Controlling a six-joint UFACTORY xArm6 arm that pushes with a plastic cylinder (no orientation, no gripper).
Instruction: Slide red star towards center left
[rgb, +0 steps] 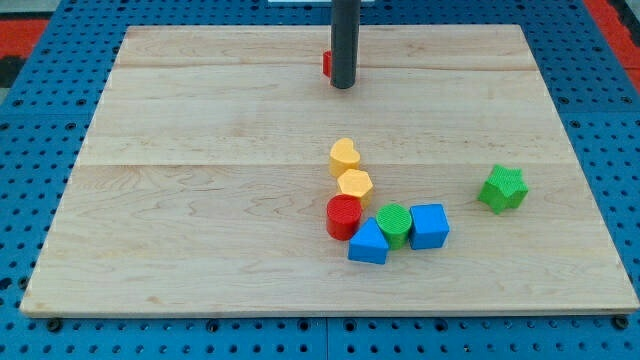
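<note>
The red star (327, 64) is near the view's top centre of the wooden board (200, 200), mostly hidden behind the dark rod; only a red sliver shows at the rod's left side. My tip (343, 86) rests on the board right beside the star, at its side toward the view's bottom, seemingly touching it.
A cluster lies right of centre toward the view's bottom: yellow heart (344, 155), yellow hexagon (354, 184), red cylinder (343, 216), blue block (368, 243), green cylinder (393, 223), blue cube (429, 225). A green star (502, 188) sits alone at the right.
</note>
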